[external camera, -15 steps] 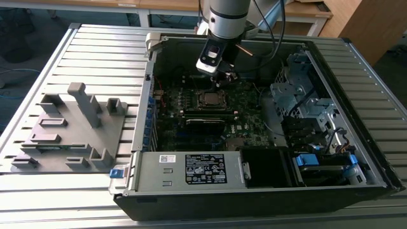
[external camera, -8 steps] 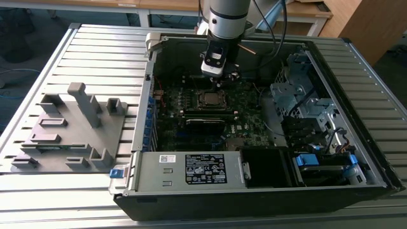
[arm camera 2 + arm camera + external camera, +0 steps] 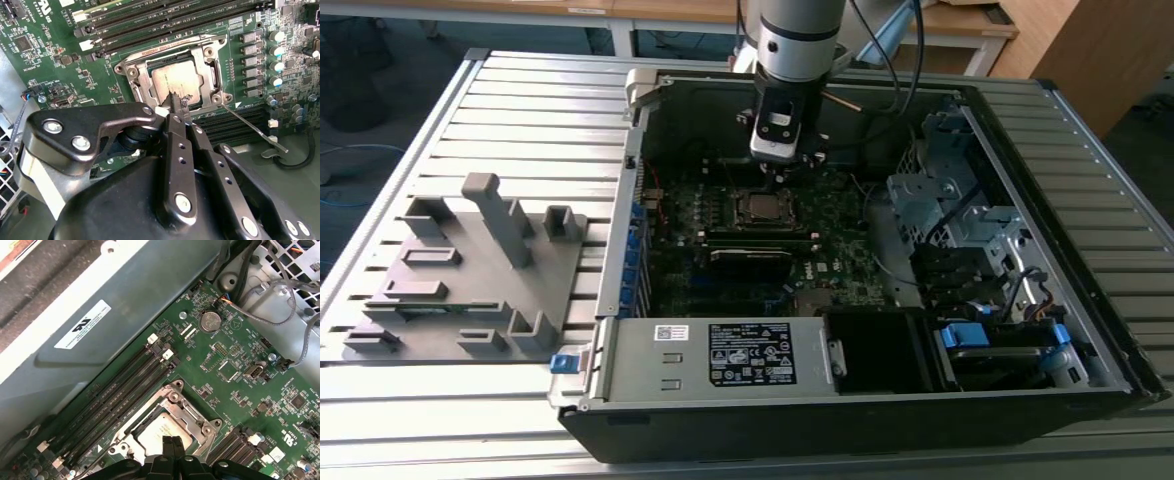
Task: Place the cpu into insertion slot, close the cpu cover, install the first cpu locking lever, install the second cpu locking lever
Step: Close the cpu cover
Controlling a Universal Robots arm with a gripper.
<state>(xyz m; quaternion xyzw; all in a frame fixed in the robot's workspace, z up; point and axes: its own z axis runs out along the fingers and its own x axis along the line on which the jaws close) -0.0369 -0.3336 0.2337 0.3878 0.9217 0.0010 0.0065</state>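
Down inside the open computer case (image 3: 1067, 330) on the slatted desk (image 3: 520, 90), upper middle of the exterior view, right over the motherboard (image 3: 720, 285). Watch the pincer (image 3: 785, 168): closed tip to tip in both wrist views, gripping nothing. See the same pincer (image 3: 178, 103) poised at the edge of the cpu cover (image 3: 204, 67). Touching it or just above it? Too close to call.

Find the cpu (image 3: 172, 80) seated flat in the insertion slot (image 3: 125, 66), with its dull silver top showing through the square window. Sits dead centre of the frame in the exterior view, just under the arm's tip. Note the cover lying flat over it. Fair to call the first two steps done, judging by that.

Lever work in hand, then, by the look of things. Spot one locking lever (image 3: 185, 44) lying along the socket edge next to the long memory slots (image 3: 150, 25). Seems tucked in, though no telling for sure about its catch. Spot the other lever (image 3: 255, 127) sticking out free, angled away from the socket corner across the dark slots beside it. Plainly not latched.

Latching that thin wire would call for precision, at a guess. Would mean getting closed tips squarely onto a slim springy rod, then pushing it down and sideways under its hook. Little room for a slip, with the board's small parts crowding the socket on every side.
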